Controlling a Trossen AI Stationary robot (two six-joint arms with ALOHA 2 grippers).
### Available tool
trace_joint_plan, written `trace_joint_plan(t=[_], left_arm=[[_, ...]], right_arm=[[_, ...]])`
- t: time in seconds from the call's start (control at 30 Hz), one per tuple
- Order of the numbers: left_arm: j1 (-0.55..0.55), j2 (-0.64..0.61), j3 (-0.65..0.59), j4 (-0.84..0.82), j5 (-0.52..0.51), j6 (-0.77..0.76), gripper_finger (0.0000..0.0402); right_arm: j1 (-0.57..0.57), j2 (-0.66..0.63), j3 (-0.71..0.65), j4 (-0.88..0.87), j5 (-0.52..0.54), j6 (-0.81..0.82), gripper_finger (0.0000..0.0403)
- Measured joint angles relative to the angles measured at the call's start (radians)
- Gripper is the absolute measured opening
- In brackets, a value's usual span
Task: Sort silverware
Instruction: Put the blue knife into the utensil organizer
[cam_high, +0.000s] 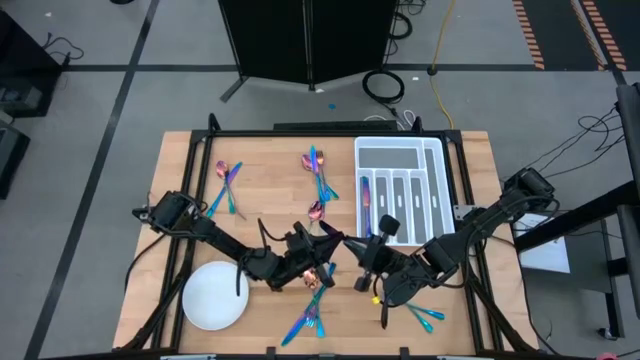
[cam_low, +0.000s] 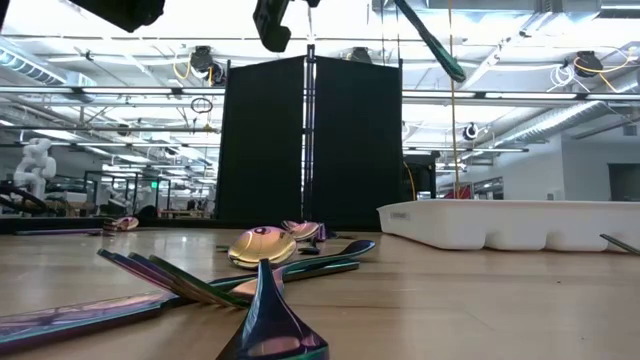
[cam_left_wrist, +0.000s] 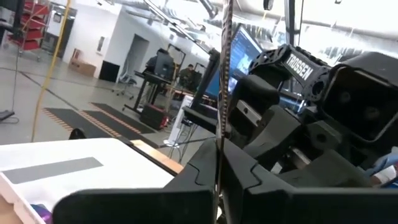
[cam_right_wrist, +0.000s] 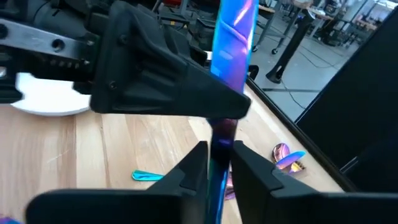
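The divided tray (cam_high: 434, 160) lay at the table's far right. Both arms met raised over the table's near middle. The right gripper (cam_right_wrist: 219, 163) was clamped on an upright iridescent utensil (cam_right_wrist: 233, 34); the left gripper (cam_left_wrist: 219, 180) pinched the same piece edge-on. A clean handover would need one grip releasing only once the other is firm. Other silverware (cam_high: 318, 172) lay scattered.

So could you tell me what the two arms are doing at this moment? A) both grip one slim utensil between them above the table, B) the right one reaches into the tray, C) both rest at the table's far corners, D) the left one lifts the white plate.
A: the left gripper and right gripper each pinch the same slim utensil, meeting mid-table in the high view.
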Motion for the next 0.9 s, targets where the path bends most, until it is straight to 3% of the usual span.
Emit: trace_joint_plan(t=[0.23,0.3,0.4,0.5,0.63,0.73,0.9], left_arm=[[0.002,-0.069,-0.001,-0.050,-0.036,0.096,0.0002],[0.004,-0.137,-0.001,-0.190,-0.027,0.086,0.0002],[0.033,-0.257,-0.001,-0.493,0.039,-0.066,0.0001],[0.108,-0.368,-0.001,-0.774,0.188,-0.284,0.0001],[0.268,-0.448,-0.001,-1.029,0.503,-0.531,0.0001],[0.400,-0.440,-0.001,-1.083,0.762,-0.656,0.0001],[0.555,-0.370,-0.001,-1.072,0.909,-0.784,0.0000]], right_arm=[[0.059,-0.099,0.000,-0.077,-0.074,0.030,0.0117],[0.093,-0.142,0.000,-0.148,-0.100,0.086,0.0125],[0.157,-0.201,0.000,-0.258,-0.105,0.177,0.0126],[0.218,-0.236,0.000,-0.332,-0.100,0.258,0.0122],[0.277,-0.244,0.000,-0.341,-0.050,0.283,0.0116],[0.299,-0.243,0.000,-0.341,-0.007,0.268,0.0114],[0.297,-0.243,0.000,-0.342,0.009,0.248,0.0114]])
